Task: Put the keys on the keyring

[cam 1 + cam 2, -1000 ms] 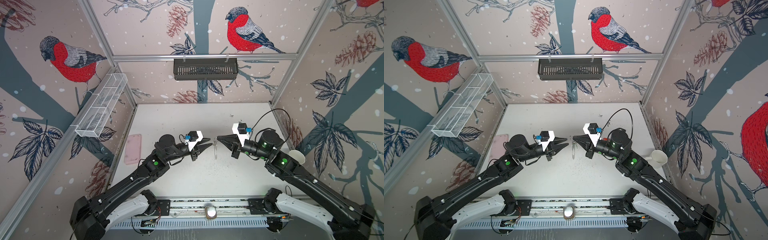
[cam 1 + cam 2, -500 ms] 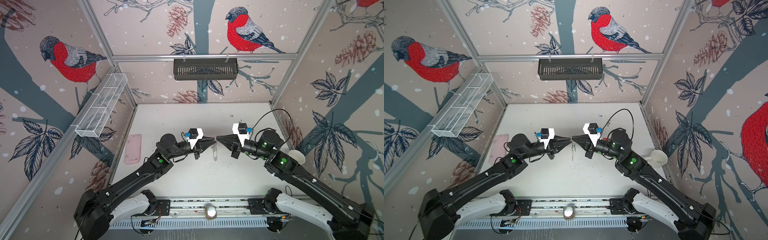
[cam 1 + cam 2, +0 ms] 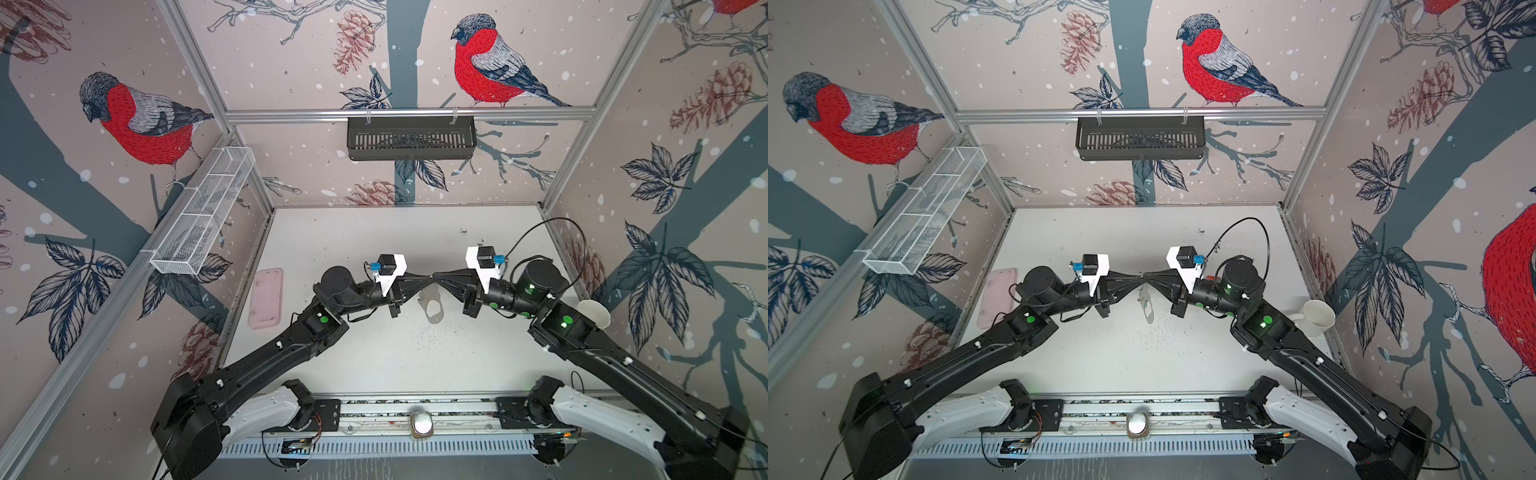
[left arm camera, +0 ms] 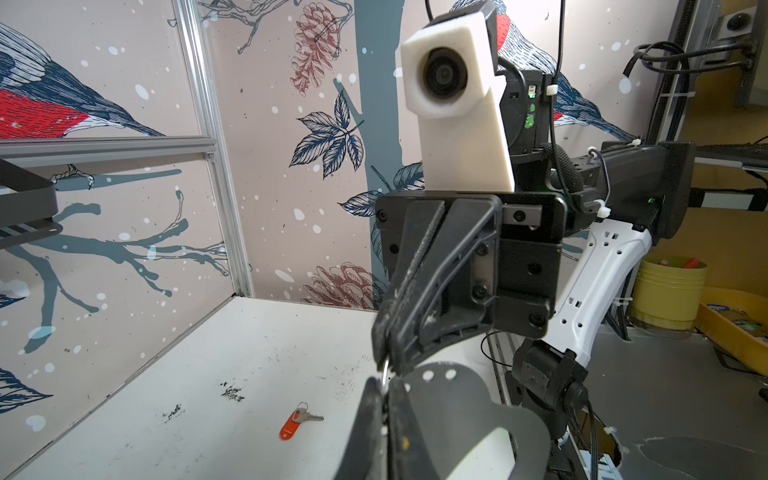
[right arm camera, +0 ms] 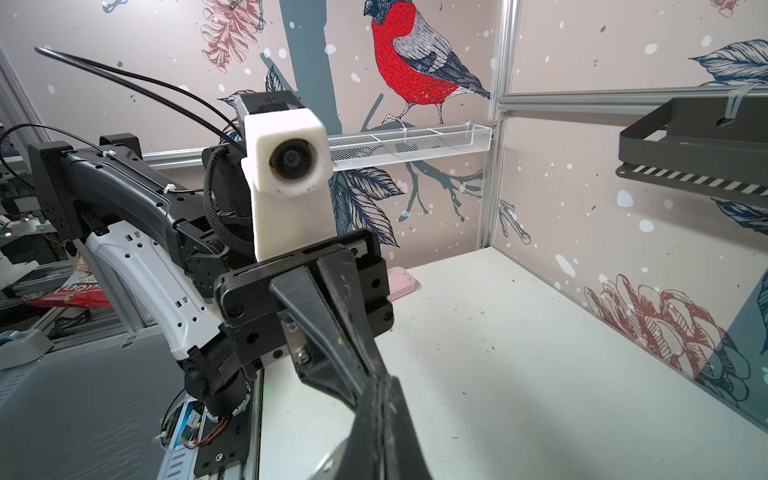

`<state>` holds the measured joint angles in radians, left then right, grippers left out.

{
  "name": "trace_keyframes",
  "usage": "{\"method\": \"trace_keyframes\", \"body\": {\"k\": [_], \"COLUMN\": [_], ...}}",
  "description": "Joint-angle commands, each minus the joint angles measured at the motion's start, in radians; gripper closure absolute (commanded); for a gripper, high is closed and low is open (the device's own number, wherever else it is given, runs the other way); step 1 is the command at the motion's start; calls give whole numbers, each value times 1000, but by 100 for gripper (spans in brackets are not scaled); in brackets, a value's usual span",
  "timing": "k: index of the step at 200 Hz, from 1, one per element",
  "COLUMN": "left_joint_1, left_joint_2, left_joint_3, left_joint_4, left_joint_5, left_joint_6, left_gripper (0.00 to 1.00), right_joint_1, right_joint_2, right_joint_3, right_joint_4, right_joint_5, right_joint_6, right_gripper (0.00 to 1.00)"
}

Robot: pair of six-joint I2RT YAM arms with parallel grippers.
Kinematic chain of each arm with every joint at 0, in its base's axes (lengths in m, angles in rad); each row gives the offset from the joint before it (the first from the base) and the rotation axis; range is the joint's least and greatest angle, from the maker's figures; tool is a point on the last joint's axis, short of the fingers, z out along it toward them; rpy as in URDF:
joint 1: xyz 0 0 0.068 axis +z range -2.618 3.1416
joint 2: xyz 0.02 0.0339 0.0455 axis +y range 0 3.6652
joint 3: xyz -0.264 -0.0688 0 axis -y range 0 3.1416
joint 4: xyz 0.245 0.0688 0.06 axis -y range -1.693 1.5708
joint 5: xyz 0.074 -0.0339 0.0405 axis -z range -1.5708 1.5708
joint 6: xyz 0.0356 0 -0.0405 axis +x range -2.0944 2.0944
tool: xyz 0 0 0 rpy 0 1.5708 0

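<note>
- White table (image 3: 374, 232), bird-print walls (image 3: 291, 62), pink case (image 3: 266, 297).
- Keyring (image 4: 453, 399): dark grey holed plate, hanging long-axis-down, well right of case.
- Left gripper (image 3: 428, 279) and right gripper (image 3: 437, 277): both clamped on its ring (image 4: 387, 368).

Tally: key (image 4: 298, 417) with red-orange tag, one; keyring (image 4: 457, 407), one; pink case (image 3: 266, 303), one; white cup (image 3: 595, 312), one; white mesh rack (image 3: 203, 212), one; black rack (image 3: 411, 137), one.

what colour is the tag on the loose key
Red-orange tag, best seen in the left wrist view.
</note>
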<state>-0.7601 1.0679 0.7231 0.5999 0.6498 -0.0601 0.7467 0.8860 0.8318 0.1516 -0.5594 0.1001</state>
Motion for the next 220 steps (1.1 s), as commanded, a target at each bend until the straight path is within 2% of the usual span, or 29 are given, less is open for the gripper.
{"method": "trace_keyframes", "body": {"k": [1, 36, 52, 66, 84, 115, 174, 198, 220], "left_joint_1": [-1, -1, -1, -1, -1, -1, -1, -1, -2], "left_joint_2": [5, -3, -3, 9, 32, 112, 319, 375, 399], "left_joint_3": [22, 65, 111, 176, 268, 462, 799, 878, 918], "left_joint_4": [24, -97, -206, -334, -514, -804, -1268, -1377, -1441], "left_joint_5": [40, 16, -14, -44, -78, -122, -248, -316, -326], "left_joint_6": [30, 85, 128, 177, 239, 336, 470, 496, 525], "left_gripper": [100, 100, 100, 100, 100, 100, 100, 100, 100], "right_joint_1": [1, 2, 0, -4, -9, -14, -18, -19, -20], "right_joint_2": [5, 8, 8, -1, -18, -52, -46, -28, -6], "right_joint_3": [3, 18, 34, 42, 51, 52, 79, 88, 86], "right_joint_4": [51, -13, -73, -116, -162, -200, -281, -297, -293], "right_joint_5": [-8, 20, 58, 102, 156, 215, 289, 323, 323], "right_joint_6": [15, -7, -30, -44, -58, -76, -127, -137, -144], "right_gripper": [100, 100, 100, 88, 79, 72, 70, 70, 70]}}
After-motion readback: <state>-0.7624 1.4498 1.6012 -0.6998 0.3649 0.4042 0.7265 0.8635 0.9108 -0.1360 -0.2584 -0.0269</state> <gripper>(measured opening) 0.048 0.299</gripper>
